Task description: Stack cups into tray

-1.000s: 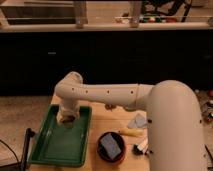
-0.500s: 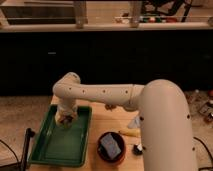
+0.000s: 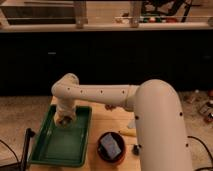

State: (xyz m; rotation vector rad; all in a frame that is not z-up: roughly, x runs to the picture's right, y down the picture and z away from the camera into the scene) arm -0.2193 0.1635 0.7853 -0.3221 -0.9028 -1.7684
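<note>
The green tray lies on the wooden table at the lower left. My white arm reaches from the right across to it. My gripper points down over the tray's far end, some way above its floor. A small round shape sits right at the gripper; I cannot tell what it is or whether it is held. I cannot make out where the dark olive-green cup is; it may be at the gripper or hidden under it.
A reddish-brown bowl with a dark bluish thing inside stands right of the tray. A yellow object lies behind the bowl by my arm. A dark counter runs along the back. A black pole stands left of the tray.
The thick near part of my arm has shifted slightly left. The gripper has stayed over the tray's far end.
</note>
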